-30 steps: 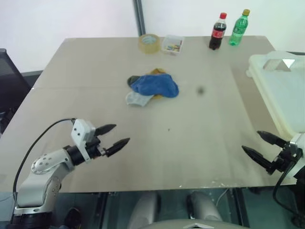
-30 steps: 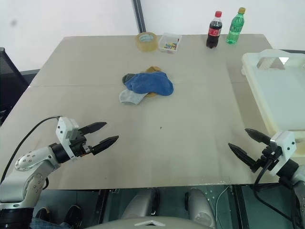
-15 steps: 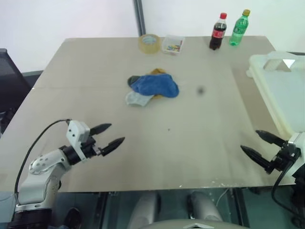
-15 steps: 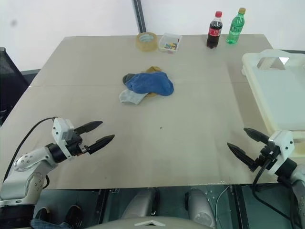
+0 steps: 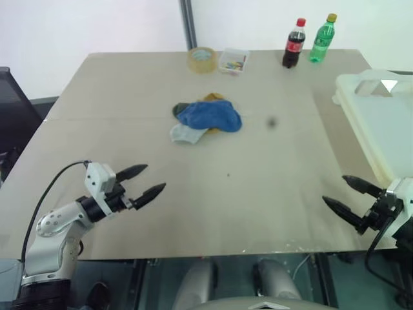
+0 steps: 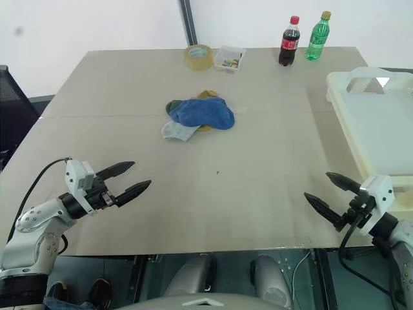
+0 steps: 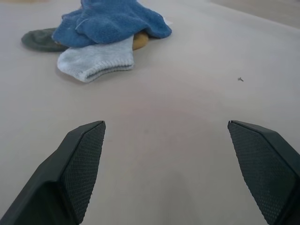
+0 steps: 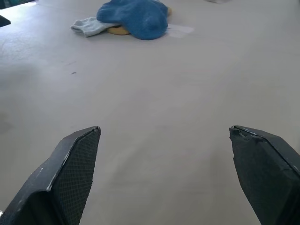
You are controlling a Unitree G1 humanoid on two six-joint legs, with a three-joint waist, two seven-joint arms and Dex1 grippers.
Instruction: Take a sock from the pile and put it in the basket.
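The pile [image 5: 206, 119] sits near the middle of the table [image 5: 129, 84], a little toward the far side, and nothing touches it. The blue sock [image 5: 211, 115] lies on top and stretches roughly crosswise to me. A light grey sock [image 7: 96, 63] pokes out from under it on the near-left side, with its cuff end turned toward my left arm. A dark green sock [image 7: 40, 40] shows at the left edge, and a bit of mustard yellow sock [image 5: 213, 97] shows behind.

From the pile, my left gripper [image 5: 147, 181] lies down toward the near-left corner, well apart from the socks, its jaws spread wide with nothing between them. It points forward and inward, so the heap lies ahead of it and somewhat to its right. My right gripper [image 5: 348, 196] hangs at the near-right edge, also spread wide and empty, and angled inward toward the heap across a longer stretch of bare tabletop.

I judge the left arm nearer, and the grey sock is the closest loose end for it. The basket [image 5: 381, 123], though, stands on the right side of the table, just beside my right gripper and far from the left. A left-hand pick would therefore mean a long carry across the table, while a right-hand pick would mean a longer reach and a short drop.

At the far edge stand a tape roll [image 5: 201, 59], a small clear box [image 5: 233, 61] and two bottles [image 5: 310, 40], all well clear of the heap.
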